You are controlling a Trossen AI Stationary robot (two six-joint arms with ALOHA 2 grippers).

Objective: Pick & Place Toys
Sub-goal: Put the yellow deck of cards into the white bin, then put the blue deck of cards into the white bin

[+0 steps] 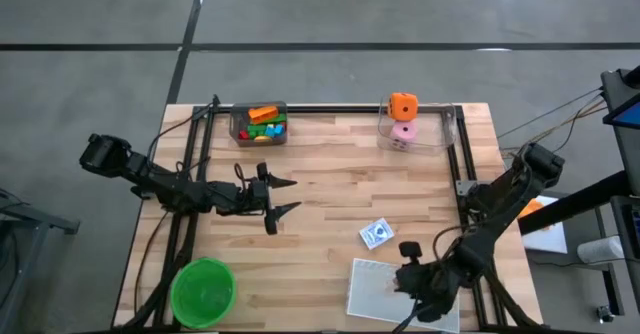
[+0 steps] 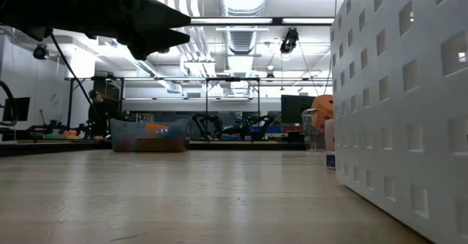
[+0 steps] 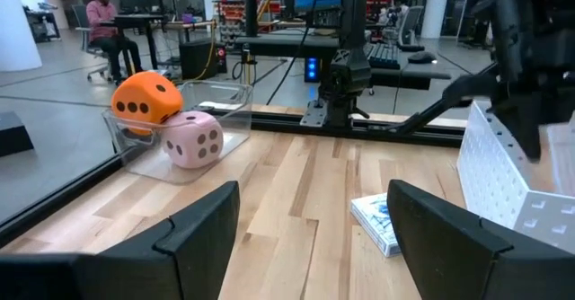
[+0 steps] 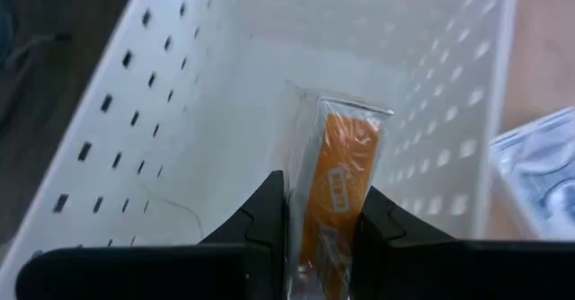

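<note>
My right gripper (image 1: 410, 272) is above the white holed tray (image 1: 372, 292) at the table's near right and is shut on a small orange pack in clear wrap (image 4: 340, 170). My left gripper (image 1: 296, 195) is open and empty above the table's middle left, pointing toward the right edge. A blue printed card pack (image 1: 377, 234) lies flat on the wood beside the tray. An orange dotted die (image 3: 146, 98) and a pink dotted die (image 3: 194, 139) sit in a clear box (image 1: 415, 131) at the far right. Small colourful pieces (image 1: 262, 124) fill a clear bin at the far left. My right gripper pinches the orange pack's two broad faces (image 4: 314, 212) between its two fingers. The fingers point down into the tray, and the pack sticks out past the fingertips (image 4: 269, 212) along them. Whether its far end touches the tray's floor, I cannot tell.
A round green bowl (image 1: 203, 292) stands at the near left corner. Black rails (image 1: 330, 109) run along the table's far edge and sides. Bare wood (image 1: 330, 189) lies between the two arms. People sit at desks in the room behind (image 3: 101, 13).
</note>
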